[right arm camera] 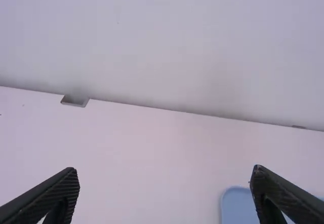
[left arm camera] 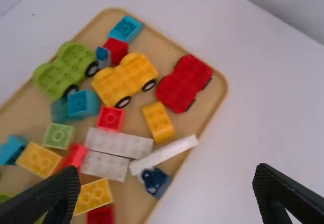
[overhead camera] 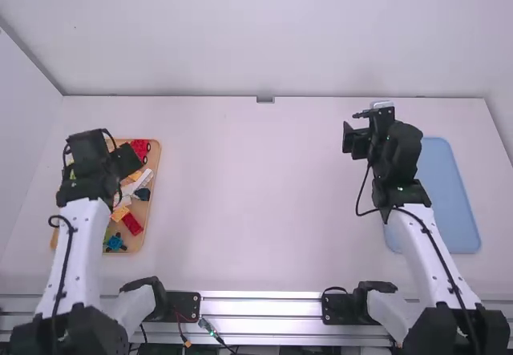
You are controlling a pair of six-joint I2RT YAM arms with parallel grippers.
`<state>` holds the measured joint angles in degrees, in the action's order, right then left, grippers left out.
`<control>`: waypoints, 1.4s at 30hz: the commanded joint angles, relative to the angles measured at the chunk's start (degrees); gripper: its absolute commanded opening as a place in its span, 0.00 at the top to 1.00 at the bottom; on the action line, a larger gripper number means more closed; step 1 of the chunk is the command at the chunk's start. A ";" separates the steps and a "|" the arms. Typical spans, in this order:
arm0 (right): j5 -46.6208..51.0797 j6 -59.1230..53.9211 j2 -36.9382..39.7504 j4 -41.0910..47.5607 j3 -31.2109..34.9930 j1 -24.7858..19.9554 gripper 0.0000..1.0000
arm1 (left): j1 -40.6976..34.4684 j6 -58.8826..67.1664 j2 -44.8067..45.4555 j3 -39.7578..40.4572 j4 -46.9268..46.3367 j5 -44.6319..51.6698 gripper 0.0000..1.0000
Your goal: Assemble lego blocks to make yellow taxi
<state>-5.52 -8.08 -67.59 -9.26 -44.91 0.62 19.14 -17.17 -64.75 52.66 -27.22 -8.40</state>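
Lego blocks [left arm camera: 104, 166] lay loose in a tan tray [left arm camera: 211, 101] at the left of the surface [overhead camera: 256, 203]

Nearest, a metal rail [overhead camera: 264, 300] ran along the surface's near side, between the bases of the two arms. At the tray's near end sat a small blue wheeled piece [overhead camera: 115, 244]. A little beyond it came a red brick [overhead camera: 132, 224], with a yellow brick [overhead camera: 121, 213] just beside it.

Farther up the tray, a navy piece [left arm camera: 155, 182] lay beside a slim white bar [left arm camera: 167, 154], whose end reached the tray's edge. Two pale gray bricks [left arm camera: 119, 142] lay side by side next to the bar, and another yellow brick [left arm camera: 158, 122] sat past it. The left pincer [overhead camera: 94, 156] was above the tray, its fingers spread wide and grasping nothing.

Toward the tray's far end stood three wheeled bases: a yellow base [left arm camera: 124, 80] in the middle, a green base [left arm camera: 66, 70] on one side of it and a red base [left arm camera: 185, 82] on the other. A bright blue brick [left arm camera: 125, 29] lay near the rim.

Across the surface, well apart from the blocks, a blue tray [overhead camera: 445, 199] lay partly beneath the right arm. The right pincer [overhead camera: 383, 135] was raised near that tray's far end, also spread and empty. Behind everything rose a pale wall [overhead camera: 264, 34].
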 commanded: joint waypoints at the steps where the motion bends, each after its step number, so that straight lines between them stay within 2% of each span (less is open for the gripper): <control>1: -0.43 -0.30 -2.01 -0.64 -3.38 0.43 0.08 | 3.66 4.47 -4.88 6.91 -3.20 3.34 0.06; 5: -0.65 -0.44 -4.61 -1.14 -5.17 0.49 0.05 | 8.43 10.24 -15.07 17.72 -10.40 4.81 0.03; 7: -0.79 -0.58 -5.78 -1.29 -5.97 0.61 0.03 | 10.90 14.95 -22.69 25.56 -15.73 4.85 0.02; 8: -0.80 -0.59 -5.87 -1.30 -6.04 0.61 0.03 | 11.06 15.40 -23.32 26.20 -16.16 4.84 0.02; 10: -1.08 -0.68 -6.67 -1.37 -6.59 0.61 0.02 | 12.91 19.27 -31.94 34.99 -21.54 4.33 0.01; 14: -0.85 1.29 -7.04 -1.38 -6.84 0.55 0.01 | 14.43 27.43 -43.82 46.97 -27.39 4.59 0.01; 15: -0.87 1.51 -7.04 -1.38 -6.84 0.55 0.01 | 14.40 28.50 -44.74 47.89 -27.85 4.57 0.01; 18: -1.09 1.90 -7.04 -1.42 -6.84 0.57 0.01 | 13.77 40.76 -52.54 55.30 -32.76 4.46 0.01; 19: -1.09 1.90 -7.04 -1.42 -6.84 0.57 0.01 | 13.77 40.76 -52.54 55.30 -32.76 4.46 0.01; 22: -1.09 1.90 -7.04 -1.25 -6.84 0.76 0.01 | 12.44 54.45 -58.31 58.58 -35.41 4.33 0.00; 25: -1.07 1.86 -7.04 -1.25 -6.84 1.55 0.01 | 11.98 61.51 -60.81 58.60 -36.46 4.39 0.06; 29: -0.66 1.86 -7.04 -1.44 -6.84 2.67 0.01 | 12.00 63.30 -63.78 58.38 -37.44 4.31 0.13; 31: -0.63 1.81 -6.97 -1.57 -6.84 3.13 0.01 | 12.20 63.28 -64.61 58.10 -37.18 4.31 0.13; 34: -0.66 1.73 -6.99 -1.90 -6.84 3.13 0.01 | 12.87 63.30 -65.29 57.24 -35.50 4.35 0.09; 36: -0.68 1.84 -6.99 -1.95 -6.84 3.13 0.01 | 13.29 63.28 -65.40 56.33 -33.92 4.39 0.00; 42: -0.68 1.86 -6.99 -1.88 -6.84 3.15 0.01 | 13.11 63.41 -65.37 54.88 -32.79 4.20 0.01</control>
<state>-6.26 -6.28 -74.19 -10.98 -49.76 3.75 32.14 45.10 -129.54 108.38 -59.35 -4.54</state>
